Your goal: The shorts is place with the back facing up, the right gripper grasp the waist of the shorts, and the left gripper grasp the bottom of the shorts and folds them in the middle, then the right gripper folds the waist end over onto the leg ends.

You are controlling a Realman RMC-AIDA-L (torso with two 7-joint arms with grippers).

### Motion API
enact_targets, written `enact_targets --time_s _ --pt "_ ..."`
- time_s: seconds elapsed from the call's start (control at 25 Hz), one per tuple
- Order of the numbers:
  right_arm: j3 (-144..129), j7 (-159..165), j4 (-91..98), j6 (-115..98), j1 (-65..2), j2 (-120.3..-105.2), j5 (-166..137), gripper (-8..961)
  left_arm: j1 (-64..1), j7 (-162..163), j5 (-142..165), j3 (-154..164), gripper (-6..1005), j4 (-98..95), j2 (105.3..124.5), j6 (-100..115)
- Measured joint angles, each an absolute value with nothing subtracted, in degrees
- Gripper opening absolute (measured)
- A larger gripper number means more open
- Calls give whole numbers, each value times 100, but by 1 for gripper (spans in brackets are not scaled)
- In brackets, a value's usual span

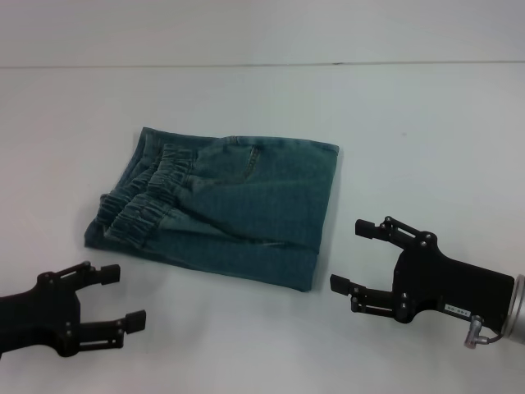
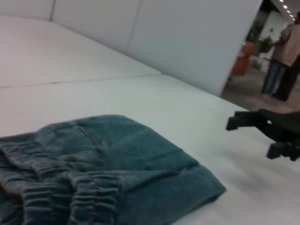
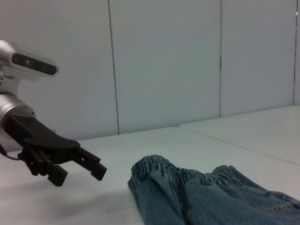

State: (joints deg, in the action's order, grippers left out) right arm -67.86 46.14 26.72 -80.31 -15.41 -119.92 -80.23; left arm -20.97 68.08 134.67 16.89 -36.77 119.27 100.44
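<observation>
White tabletop point(image 1: 426, 107) fills the scene, backed by pale wall panels point(image 3: 164, 61); two people point(image 2: 283, 61) stand far off in the left wrist view. Shorts point(image 1: 230, 205), blue-green denim, lie folded into a rough rectangle between and beyond the two claws, touched by neither. Elastic waistband point(image 1: 148, 197), gathered and doubled over, sits on the side of the fold nearer the left claw; a back pocket slit point(image 1: 250, 160) faces up. The folded edge of the shorts lies on the side toward the right claw.

Left claw point(image 1: 115, 297) hovers low over the tabletop, just short of the waistband corner, fingers spread wide and holding nothing. Right claw point(image 1: 353, 256) hovers beside the opposite corner of the shorts, near but apart from the cloth, fingers likewise spread wide and empty. Each wrist view shows the other arm's claw above bare tabletop, with the shorts in the foreground.
</observation>
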Motion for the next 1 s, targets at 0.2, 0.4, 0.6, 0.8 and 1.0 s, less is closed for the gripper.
enact_targets --time_s 0.2,0.4,0.6,0.8,1.0 --pt "-6785 4614 2672 -8034 -1529 -11966 -8033 922 -2111 6910 13568 1709 940 -3862 11896 10447" --pt "-6767 4613 2672 -8034 -1508 -11962 -8036 922 -2107 6996 13639 1713 940 -3965 11891 10554" --pt "-6752 4567 2671 -8045 -1498 -11962 -8036 922 -2108 7003 13643 1727 940 -3968 11892 10556" --pt "-6743 4536 2672 -8051 -1495 -11961 -8035 923 -2109 7002 13658 1752 940 -3968 11891 10556" --pt "-6739 4535 2664 -8051 -1494 -11961 -8033 924 -2110 7002 13724 1758 940 -3961 11894 10556"
